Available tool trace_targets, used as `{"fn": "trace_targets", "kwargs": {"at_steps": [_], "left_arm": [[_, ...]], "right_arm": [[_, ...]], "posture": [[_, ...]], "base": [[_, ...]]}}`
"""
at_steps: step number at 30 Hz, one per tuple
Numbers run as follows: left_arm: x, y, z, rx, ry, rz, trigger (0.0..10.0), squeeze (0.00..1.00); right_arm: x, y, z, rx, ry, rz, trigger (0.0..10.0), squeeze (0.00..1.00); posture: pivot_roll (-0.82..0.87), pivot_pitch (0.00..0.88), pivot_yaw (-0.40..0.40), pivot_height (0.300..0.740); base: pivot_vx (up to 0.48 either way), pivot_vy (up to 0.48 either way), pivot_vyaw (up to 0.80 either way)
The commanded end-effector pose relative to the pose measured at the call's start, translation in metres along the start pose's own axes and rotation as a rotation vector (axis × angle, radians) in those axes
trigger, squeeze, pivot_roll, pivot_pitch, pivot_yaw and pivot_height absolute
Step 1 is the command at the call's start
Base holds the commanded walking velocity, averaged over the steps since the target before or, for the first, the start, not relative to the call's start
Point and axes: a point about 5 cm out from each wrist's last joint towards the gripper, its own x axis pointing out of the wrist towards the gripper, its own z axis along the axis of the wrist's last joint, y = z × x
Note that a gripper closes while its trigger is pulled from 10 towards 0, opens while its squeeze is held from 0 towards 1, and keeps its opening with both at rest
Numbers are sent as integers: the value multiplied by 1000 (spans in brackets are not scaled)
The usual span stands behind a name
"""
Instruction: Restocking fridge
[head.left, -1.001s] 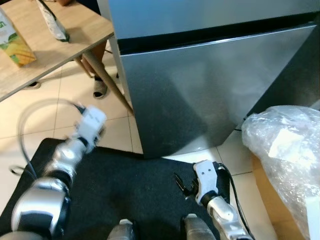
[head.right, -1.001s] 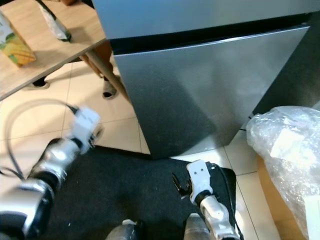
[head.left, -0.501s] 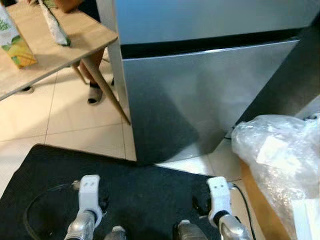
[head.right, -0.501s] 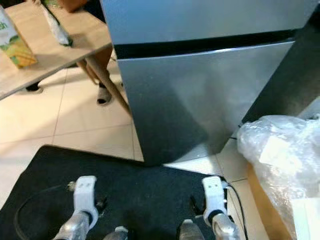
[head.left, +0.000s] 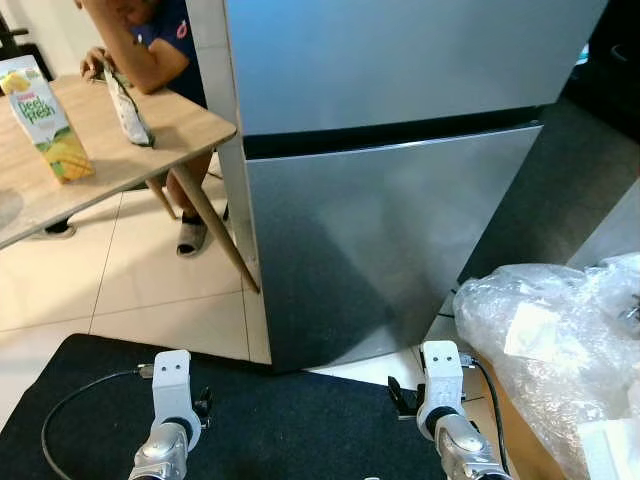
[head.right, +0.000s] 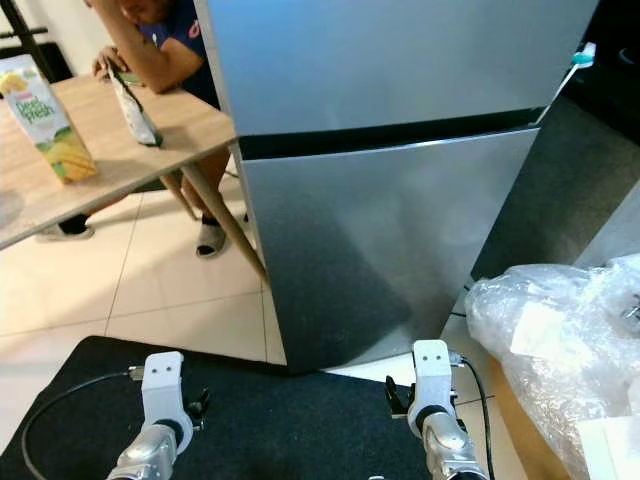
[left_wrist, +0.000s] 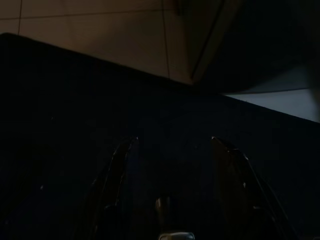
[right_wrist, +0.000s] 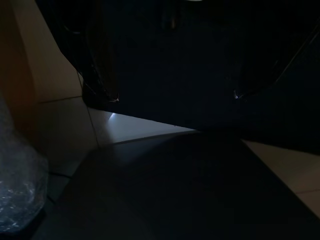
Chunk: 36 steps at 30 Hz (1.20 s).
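Grippers low over mat, fridge shut

Grippers: two. Left gripper (left_wrist: 172, 142) hangs low at about 7 o'clock in the head views, over the black mat (head.left: 290, 420); left wrist view is dark, but both black fingers (left_wrist: 112, 170) stand spread with nothing between them. Right gripper (right_wrist: 175, 97) hangs at about 5 o'clock near the mat's edge; its fingers are likewise apart and empty.

Count: one fridge (head.left: 390, 200), one wooden table (head.left: 110, 150), one juice carton (head.left: 42, 118), one slim pouch (head.left: 128, 112), one clear plastic bag (head.left: 545, 335), one person (head.left: 150, 40) leaning on the table.

View differences: right wrist view picks out pale floor tile and a corner of the plastic bag; left wrist view gives mat and tile. Right eye view catches a small blue-and-white item (head.right: 581, 56) at the fridge's right edge.

Fridge: silver, two doors, both closed, dark seam between them; stands at 12 o'clock, just beyond the mat. Carton and pouch sit upright on the table at 10 o'clock.
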Motion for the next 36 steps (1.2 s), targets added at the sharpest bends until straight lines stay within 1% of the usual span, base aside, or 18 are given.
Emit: {"fn": "trace_targets", "kwargs": {"at_steps": [1,3,8,14,21,36], "left_arm": [[-2,-3,-6,6,12,-10,10000,0],[-3,-5,-8,23,11,-27,10000,0],[-6,-8,-15,46,15,-56,10000,0],[-9,-10,-23,75,53,-43,10000,0],[-11,-11,-29,63,78,-47,10000,0],[-13,-17,-34,105,92,-78,10000,0]], "right_arm": [[-3,3,-10,19,39,7,10000,0],[-4,6,-14,13,53,22,10000,0],[-7,6,-20,12,64,28,10000,0],[-11,4,-27,5,92,20,10000,0],[-13,6,-31,2,104,34,10000,0],[-13,7,-32,-5,108,44,10000,0]], "posture": [[-162,29,29,740],[-163,30,32,740],[-161,29,32,740],[-156,23,35,740],[-156,20,36,740],[-151,20,32,740]], "base": [[0,0,0],[0,0,0],[0,0,0],[0,0,0],[0,0,0],[0,296,0]]}}
